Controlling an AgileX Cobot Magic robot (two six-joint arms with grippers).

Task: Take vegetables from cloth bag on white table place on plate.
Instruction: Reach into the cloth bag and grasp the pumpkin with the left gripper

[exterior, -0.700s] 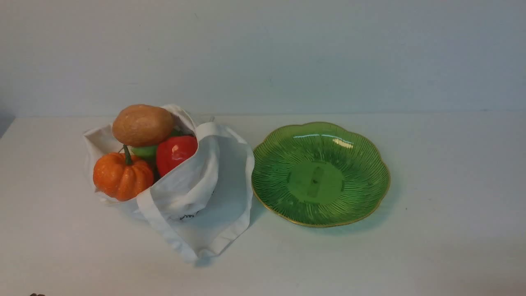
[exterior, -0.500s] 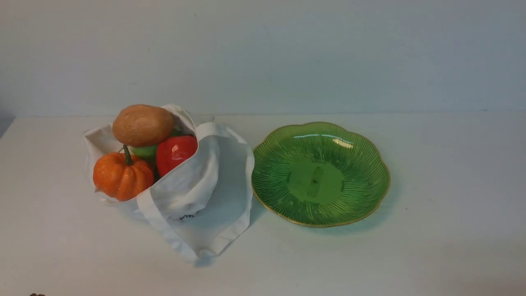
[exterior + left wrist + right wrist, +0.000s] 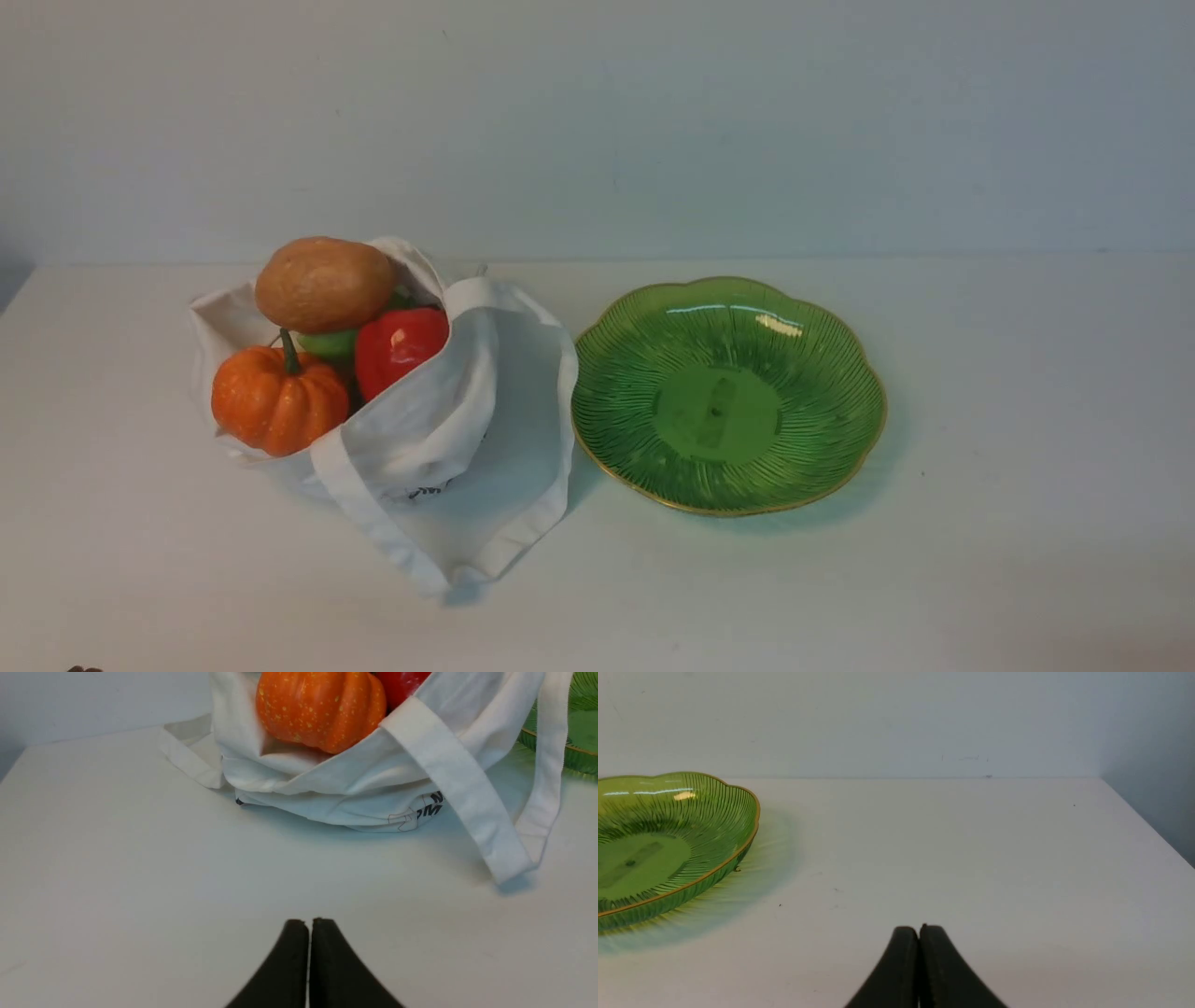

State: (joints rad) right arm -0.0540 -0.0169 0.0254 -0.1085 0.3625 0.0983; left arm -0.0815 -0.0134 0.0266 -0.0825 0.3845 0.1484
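Note:
The white cloth bag (image 3: 448, 439) lies open on the white table (image 3: 980, 560), left of centre. In its mouth sit an orange pumpkin (image 3: 278, 399), a brown potato (image 3: 324, 283), a red pepper (image 3: 400, 347) and a green piece (image 3: 327, 345). The green glass plate (image 3: 728, 394) stands empty to the bag's right. In the left wrist view my left gripper (image 3: 309, 924) is shut and empty, well short of the bag (image 3: 355, 798) and the pumpkin (image 3: 322, 707). In the right wrist view my right gripper (image 3: 919, 931) is shut and empty, to the right of the plate (image 3: 668, 840).
A pale wall runs along the table's far edge. The bag's strap (image 3: 373, 523) loops out over the table in front of the bag. The table's right edge (image 3: 1148, 821) shows in the right wrist view.

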